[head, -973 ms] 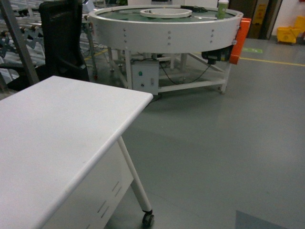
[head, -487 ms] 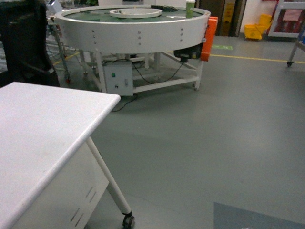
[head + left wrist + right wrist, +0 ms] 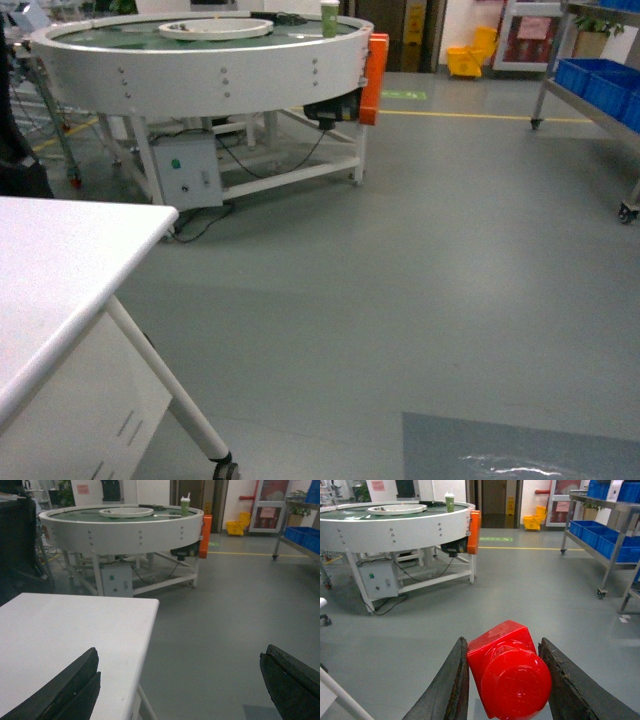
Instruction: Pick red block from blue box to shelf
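The red block [image 3: 510,675], glossy with its round stud facing the camera, sits clamped between the dark fingers of my right gripper [image 3: 502,642] above the grey floor. My left gripper [image 3: 180,652] is open wide with nothing between its fingers, hovering over the edge of a white table [image 3: 75,625]. The steel shelf [image 3: 607,537] stands at the right, also seen in the head view as the shelf [image 3: 590,105]. The blue box is out of view. Neither gripper shows in the head view.
A round white conveyor table [image 3: 200,65] with a green cup [image 3: 329,18] stands ahead left. The white table [image 3: 60,270] has a castor leg [image 3: 225,468]. Dark blue crates [image 3: 600,80] sit on the shelf. A yellow mop bucket [image 3: 465,62] is far back.
The head view has swung to the right: the white table and the round conveyor have slid left, and the shelf with its blue crates has come into view.
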Robot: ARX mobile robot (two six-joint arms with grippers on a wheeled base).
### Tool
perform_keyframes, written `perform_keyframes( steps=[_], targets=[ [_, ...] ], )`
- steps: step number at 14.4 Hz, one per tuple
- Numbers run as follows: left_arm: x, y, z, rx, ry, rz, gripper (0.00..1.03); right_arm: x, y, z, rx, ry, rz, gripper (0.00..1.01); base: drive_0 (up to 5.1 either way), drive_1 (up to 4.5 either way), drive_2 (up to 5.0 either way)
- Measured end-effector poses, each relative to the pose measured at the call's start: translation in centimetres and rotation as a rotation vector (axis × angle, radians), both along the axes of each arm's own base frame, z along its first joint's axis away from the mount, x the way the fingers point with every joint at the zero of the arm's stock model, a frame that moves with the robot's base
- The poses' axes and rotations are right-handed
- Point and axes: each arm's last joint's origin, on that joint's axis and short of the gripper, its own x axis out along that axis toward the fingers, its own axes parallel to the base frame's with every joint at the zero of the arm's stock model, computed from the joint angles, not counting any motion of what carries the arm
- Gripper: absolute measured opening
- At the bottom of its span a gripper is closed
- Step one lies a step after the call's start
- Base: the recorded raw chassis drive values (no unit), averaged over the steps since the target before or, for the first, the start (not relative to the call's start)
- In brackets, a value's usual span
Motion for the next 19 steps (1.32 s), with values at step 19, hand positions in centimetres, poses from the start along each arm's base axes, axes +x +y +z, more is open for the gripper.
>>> perform_keyframes(
  steps=[19],
  targets=[
    [0.0,-0.02,0.01,0.0,-0.002,-0.002,0.98,0.0,0.0,0.01,0.0,-0.002,0.0,0.33,-0.7,1.31,-2.7]
  ],
)
